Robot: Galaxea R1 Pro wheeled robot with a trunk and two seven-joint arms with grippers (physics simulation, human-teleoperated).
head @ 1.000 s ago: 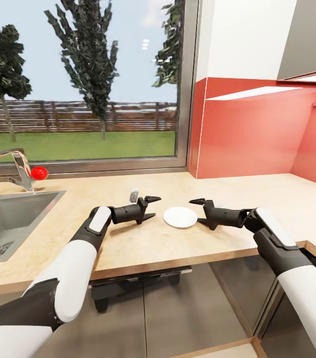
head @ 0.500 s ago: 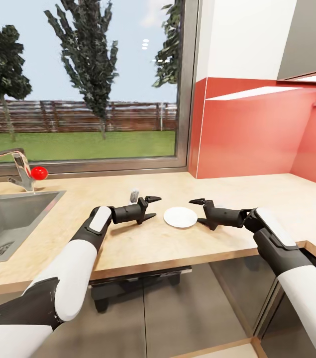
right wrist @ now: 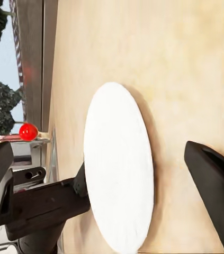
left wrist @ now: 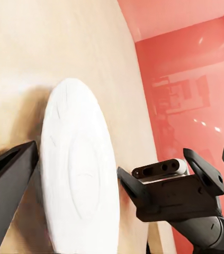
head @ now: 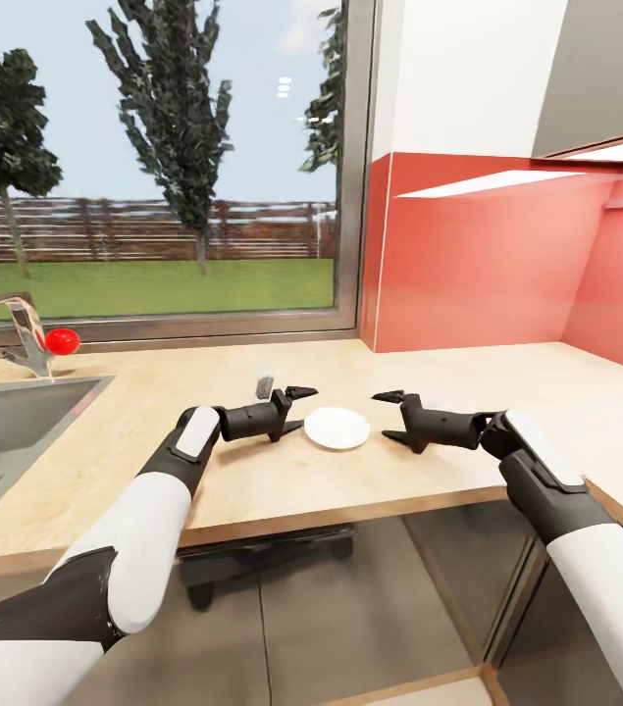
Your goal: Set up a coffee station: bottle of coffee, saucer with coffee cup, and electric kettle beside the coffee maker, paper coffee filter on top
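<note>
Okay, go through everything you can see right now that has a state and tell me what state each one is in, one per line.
Saucer: flat on the countertop, nothing on it, not held.
Left pincer: open, empty, beside the saucer.
Right pincer: open, empty, on the saucer's other side.
Faucet: no water visible.
Sink: basin looks dry.
</note>
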